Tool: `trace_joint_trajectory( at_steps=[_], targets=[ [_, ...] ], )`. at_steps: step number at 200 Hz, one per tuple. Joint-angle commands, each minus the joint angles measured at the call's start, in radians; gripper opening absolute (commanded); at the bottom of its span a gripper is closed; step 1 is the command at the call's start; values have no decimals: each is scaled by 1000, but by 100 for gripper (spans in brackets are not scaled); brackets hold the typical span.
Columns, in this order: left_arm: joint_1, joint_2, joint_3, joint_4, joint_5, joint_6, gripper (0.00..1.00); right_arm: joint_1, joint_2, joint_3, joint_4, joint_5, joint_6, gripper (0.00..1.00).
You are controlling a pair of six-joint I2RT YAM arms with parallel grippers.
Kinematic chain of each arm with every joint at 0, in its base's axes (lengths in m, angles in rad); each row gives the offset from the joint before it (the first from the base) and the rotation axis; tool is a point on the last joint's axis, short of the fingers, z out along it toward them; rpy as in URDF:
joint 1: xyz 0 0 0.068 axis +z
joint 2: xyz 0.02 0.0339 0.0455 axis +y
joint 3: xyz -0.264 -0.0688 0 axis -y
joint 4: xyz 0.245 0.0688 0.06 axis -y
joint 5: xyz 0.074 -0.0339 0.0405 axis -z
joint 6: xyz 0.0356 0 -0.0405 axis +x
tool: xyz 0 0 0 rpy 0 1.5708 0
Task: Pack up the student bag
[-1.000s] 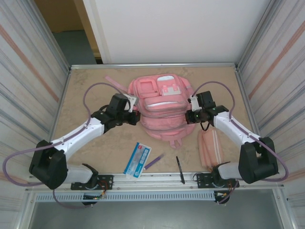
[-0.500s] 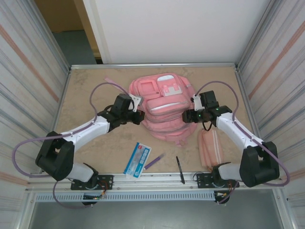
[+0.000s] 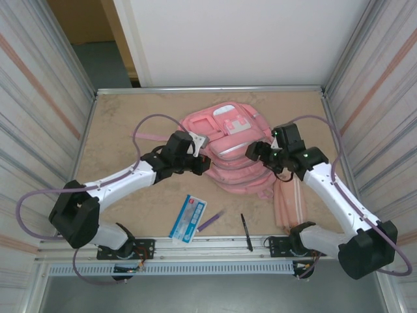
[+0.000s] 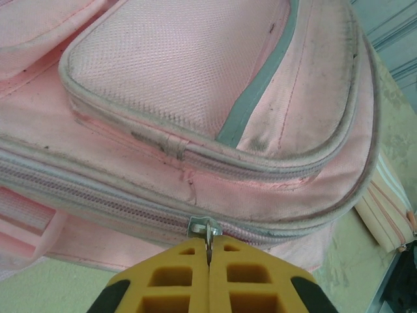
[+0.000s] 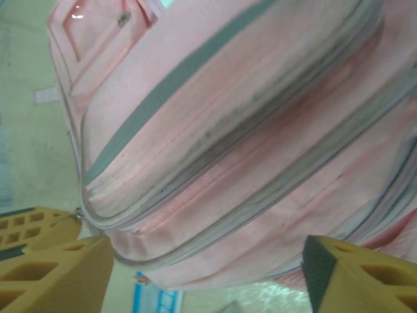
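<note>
The large pink fabric student bag lies flat toward the middle of the table's far edge, its zip pockets drawn shut with nothing of their insides showing. The left gripper is pinched tight on a small metal zip pull at the bag's left side. The right gripper stands wide at the bag's right side, gripping nothing. A slim pink fabric pencil case lies outside the bag, toward the near right corner. A blue-and-white flat packet, a purple pen and a black pen lie along the near edge.
</note>
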Motion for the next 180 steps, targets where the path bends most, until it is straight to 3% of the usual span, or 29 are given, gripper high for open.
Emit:
trace_joint_trajectory(
  at_steps=[1,20,51,79,110,138,180],
  targets=[
    [-26,12,43,70,36,-7,0,73,8,-18,99,-58,235,85],
    [-42,18,46,64,34,4,0,78,67,-18,118,-83,274,84],
    [-49,14,33,71,33,9,0,111,100,-87,309,-62,387,78],
    [-49,-7,21,68,17,12,0,115,137,-92,372,-57,423,64],
    [-48,-23,12,52,-22,30,0,155,117,-92,280,29,487,82],
    [-47,-30,17,54,5,16,0,198,103,-123,265,89,502,82],
    [-50,-58,13,66,30,-1,0,201,171,-141,404,19,540,75]
  ],
)
